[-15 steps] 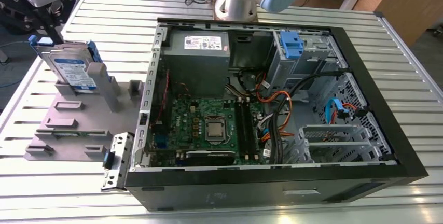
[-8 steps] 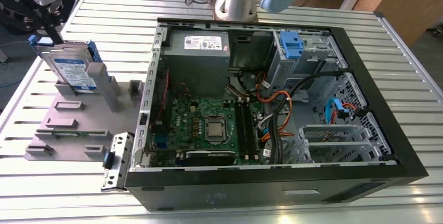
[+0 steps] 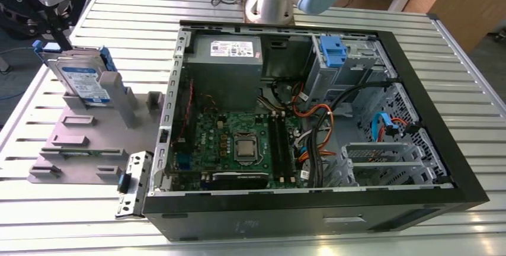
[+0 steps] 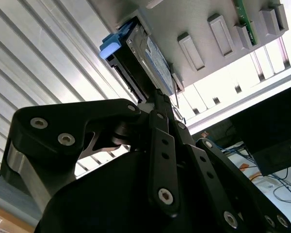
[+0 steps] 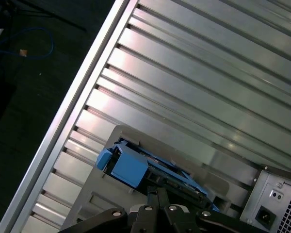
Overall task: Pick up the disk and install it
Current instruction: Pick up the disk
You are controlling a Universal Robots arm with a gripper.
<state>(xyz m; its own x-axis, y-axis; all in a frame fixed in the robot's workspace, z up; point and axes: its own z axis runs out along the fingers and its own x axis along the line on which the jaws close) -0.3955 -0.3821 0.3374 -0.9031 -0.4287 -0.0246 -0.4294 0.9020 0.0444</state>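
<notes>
Nearest in the exterior view stands 1 open computer case [image 3: 316,214] on 1 slatted table [image 3: 47,226]; just beside it, on the exterior view's left, lies 1 grey fixture [image 3: 79,143]; at the fixture's far end 1 disk [image 3: 83,81] stands tilted on edge in a slot, well apart from the case. 1 gripper [image 3: 60,38] hangs at the disk's far upper end, by its blue end tab [image 3: 46,45]; in the second wrist view the gripper [image 4: 159,97] meets the disk [image 4: 155,58] at its edge; whether it pinches the disk cannot be told. The disk is flat, rectangular and silver, with a blue-and-white label and a blue plastic carrier [image 5: 128,167]; farther back, inside the case, sit 1 grey metal box [image 3: 225,69] and 1 blue latch [image 3: 332,51].
</notes>
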